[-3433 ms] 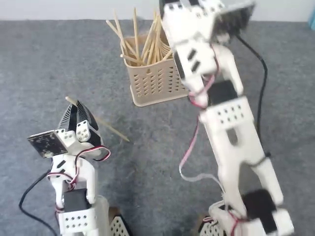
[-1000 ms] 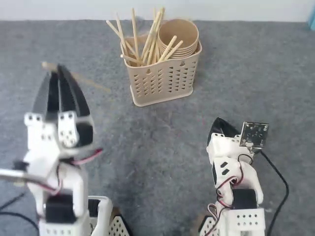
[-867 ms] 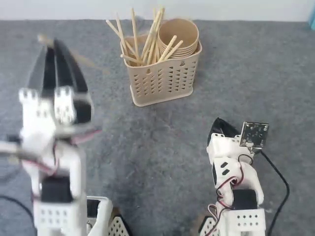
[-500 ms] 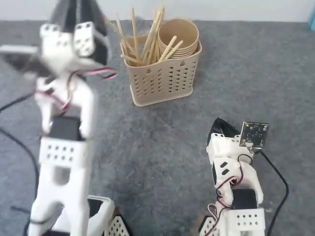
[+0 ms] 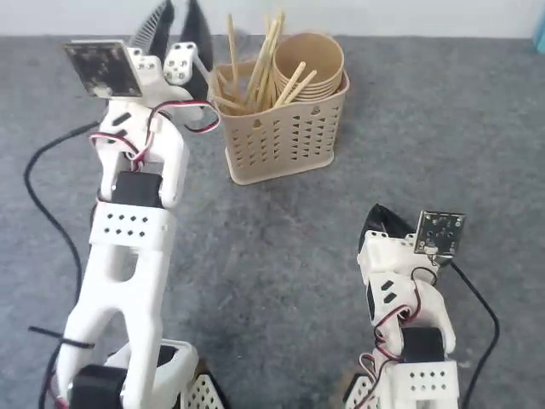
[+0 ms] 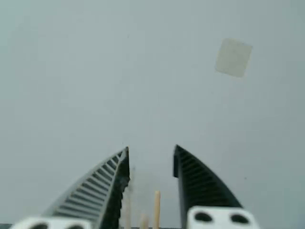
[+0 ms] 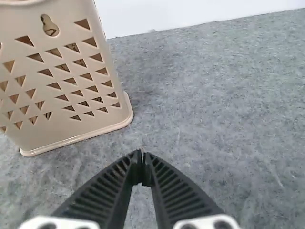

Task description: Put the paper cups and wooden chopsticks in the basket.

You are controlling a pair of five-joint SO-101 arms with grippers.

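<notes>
A beige perforated basket [image 5: 281, 136] stands at the back of the grey carpet. In its right half sits a stack of paper cups [image 5: 312, 58]; several wooden chopsticks [image 5: 247, 72] stand and lean in its left half. My left gripper [image 5: 176, 19] is raised beside the basket's left rim, open. In the left wrist view my left gripper [image 6: 151, 149] faces a pale wall, and chopstick tips [image 6: 156, 210] show low between its jaws, touching neither. My right gripper [image 5: 381, 220] is folded back near its base, shut and empty. My right gripper [image 7: 141, 168] faces the basket [image 7: 62, 71].
Grey carpet [image 5: 281, 256] lies open between the two arms and in front of the basket. A pale wall [image 5: 443, 15] runs behind the basket. A black cable [image 5: 51, 213] trails left of the left arm.
The left arm swung up from the near left to the basket's left rim carrying a chopstick, and its jaws have opened. The right arm left the basket and folded back.
</notes>
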